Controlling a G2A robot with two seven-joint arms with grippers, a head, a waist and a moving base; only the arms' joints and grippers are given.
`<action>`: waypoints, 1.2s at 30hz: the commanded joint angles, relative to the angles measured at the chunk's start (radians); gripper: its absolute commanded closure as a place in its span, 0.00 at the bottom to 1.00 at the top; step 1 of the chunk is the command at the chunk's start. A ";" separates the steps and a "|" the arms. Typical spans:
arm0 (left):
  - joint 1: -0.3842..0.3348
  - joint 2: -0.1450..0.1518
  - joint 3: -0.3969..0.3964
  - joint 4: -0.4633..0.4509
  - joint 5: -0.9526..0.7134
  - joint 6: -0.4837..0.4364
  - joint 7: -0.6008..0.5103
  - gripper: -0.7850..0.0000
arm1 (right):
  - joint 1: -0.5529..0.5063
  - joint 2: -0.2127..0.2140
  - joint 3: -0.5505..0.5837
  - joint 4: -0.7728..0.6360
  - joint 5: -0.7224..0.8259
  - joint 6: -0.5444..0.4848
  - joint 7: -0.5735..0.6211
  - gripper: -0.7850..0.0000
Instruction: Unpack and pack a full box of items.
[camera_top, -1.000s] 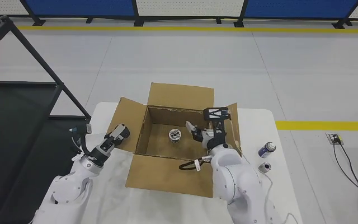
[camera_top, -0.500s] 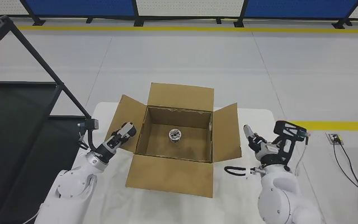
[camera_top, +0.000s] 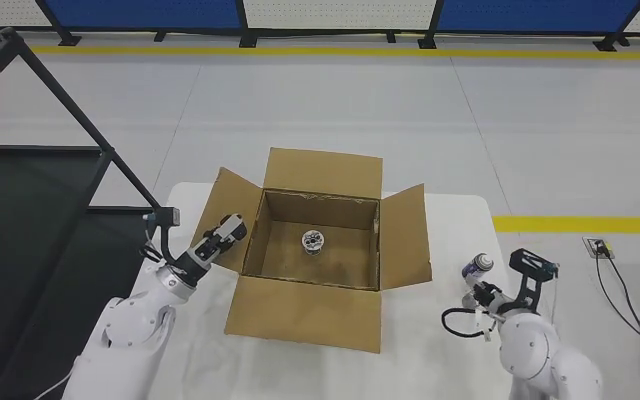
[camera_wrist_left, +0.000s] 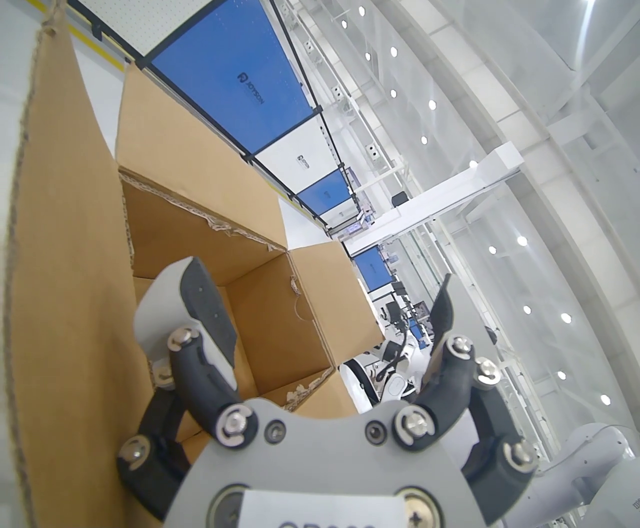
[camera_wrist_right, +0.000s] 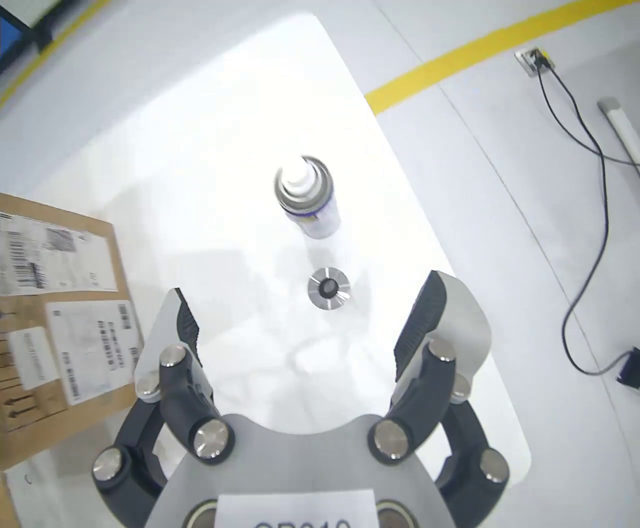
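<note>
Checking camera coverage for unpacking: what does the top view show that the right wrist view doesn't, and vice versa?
Top view adds: the box's inside with one small item on its floor, and the left gripper by the left flap. Right wrist view adds: labels on the right flap's outer face, and the right gripper open, with a disc near the can. Both: the can upright on the table.

White table (camera_top: 420, 330) bears open box (camera_top: 300, 312), spray can (camera_top: 478, 266), small tin (camera_wrist_right: 328, 289)

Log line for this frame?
left tool open, at brown cardboard box flap | right tool open, near small silver disc, silver spray can | box holds round item
</note>
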 joint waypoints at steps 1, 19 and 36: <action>-0.003 0.000 0.002 0.001 0.004 0.002 -0.001 0.00 | 0.026 0.003 0.003 0.049 -0.005 -0.011 0.045 0.00; 0.008 0.001 0.000 -0.002 0.009 0.002 0.005 0.00 | 0.153 0.018 -0.011 0.270 -0.030 -0.030 0.105 0.22; 0.025 0.004 -0.011 -0.012 0.007 -0.003 0.014 0.00 | 0.204 0.027 -0.023 0.366 -0.004 -0.019 0.088 0.88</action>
